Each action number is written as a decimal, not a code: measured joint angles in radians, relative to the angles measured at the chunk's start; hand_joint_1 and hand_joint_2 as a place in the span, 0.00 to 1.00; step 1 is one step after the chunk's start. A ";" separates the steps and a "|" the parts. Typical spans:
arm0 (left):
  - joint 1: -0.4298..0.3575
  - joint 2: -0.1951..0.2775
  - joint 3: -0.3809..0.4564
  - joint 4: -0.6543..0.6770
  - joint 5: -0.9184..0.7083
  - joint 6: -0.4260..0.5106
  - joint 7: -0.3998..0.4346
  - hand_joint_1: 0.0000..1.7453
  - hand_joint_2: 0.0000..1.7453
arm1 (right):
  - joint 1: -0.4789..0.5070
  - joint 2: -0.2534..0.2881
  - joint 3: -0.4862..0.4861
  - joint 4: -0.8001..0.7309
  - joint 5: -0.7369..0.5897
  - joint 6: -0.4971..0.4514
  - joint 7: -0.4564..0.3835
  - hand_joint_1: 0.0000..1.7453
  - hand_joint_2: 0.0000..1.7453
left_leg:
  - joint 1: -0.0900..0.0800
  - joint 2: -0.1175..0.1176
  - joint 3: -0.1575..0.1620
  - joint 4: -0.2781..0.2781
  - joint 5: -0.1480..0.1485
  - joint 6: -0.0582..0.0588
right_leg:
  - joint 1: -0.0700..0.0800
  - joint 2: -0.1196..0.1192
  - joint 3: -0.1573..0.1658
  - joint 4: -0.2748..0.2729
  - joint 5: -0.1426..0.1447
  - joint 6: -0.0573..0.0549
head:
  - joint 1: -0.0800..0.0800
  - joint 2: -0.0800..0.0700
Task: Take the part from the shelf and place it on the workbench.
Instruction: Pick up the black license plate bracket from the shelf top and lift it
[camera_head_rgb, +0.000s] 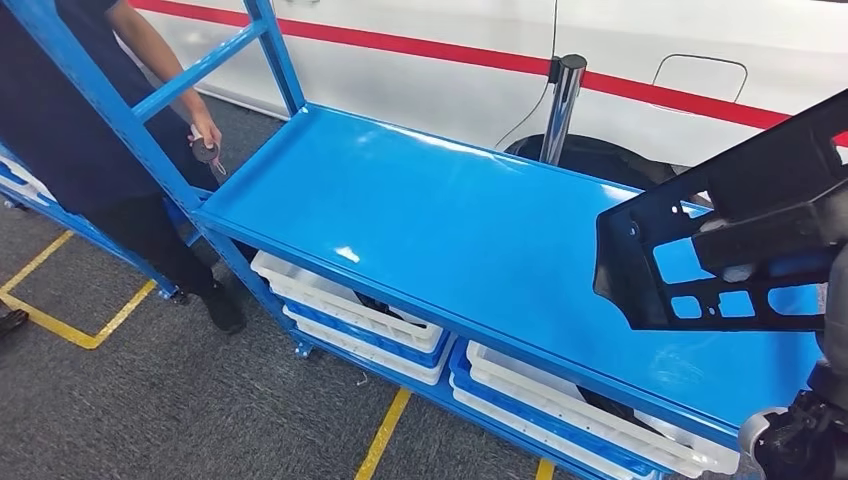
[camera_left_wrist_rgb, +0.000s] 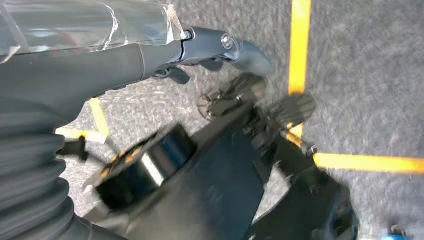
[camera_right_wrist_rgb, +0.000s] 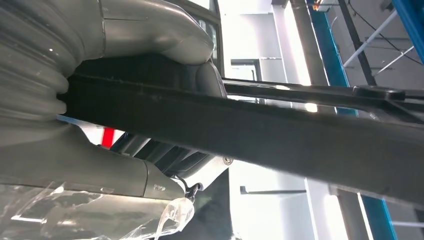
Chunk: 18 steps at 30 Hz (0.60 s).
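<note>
The right hand grips the part, a flat black plastic panel: in the right wrist view the grey thumb lies over one face of the panel's edge and the darker fingers close against the other face. In the head view the part is held up at the right side, tilted, above the right end of the blue bench and not touching it; its cut-out openings show the blue surface through them. The right hand itself is mostly hidden behind the panel there. The left hand hangs over the grey carpeted floor with yellow tape lines; its thumb is stretched out and nothing is in its grasp, though how its fingers lie I cannot tell. Under the bench top, white trays sit in blue ones on the lower level, with dark parts partly visible in them. A chrome post stands behind the bench, in front of a white car with a red stripe. At the left, a person in dark clothes stands by the blue frame, holding a small dark object in one hand.
</note>
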 joint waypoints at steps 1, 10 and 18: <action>0.000 -0.001 0.000 0.000 0.000 -0.003 0.003 0.00 1.00 | 0.002 0.001 0.000 0.000 -0.008 0.003 -0.004 1.00 1.00 | 0.001 0.001 -0.005 -0.009 0.009 -0.009 | 0.001 -0.001 -0.004 -0.004 0.011 -0.001 | -0.001 0.000; 0.010 -0.007 0.000 0.000 -0.009 -0.017 0.022 0.00 1.00 | 0.040 0.007 -0.006 0.000 -0.059 0.013 -0.039 1.00 1.00 | 0.015 0.005 -0.084 -0.018 0.092 -0.022 | -0.008 -0.001 -0.058 0.292 -0.177 0.024 | -0.001 0.000; 0.017 -0.004 0.000 0.000 -0.009 -0.021 0.025 0.00 1.00 | 0.056 0.010 -0.012 0.000 -0.063 0.017 -0.042 1.00 1.00 | 0.014 0.000 -0.172 0.042 0.106 -0.050 | -0.032 -0.004 0.100 0.006 -0.114 0.032 | -0.004 0.000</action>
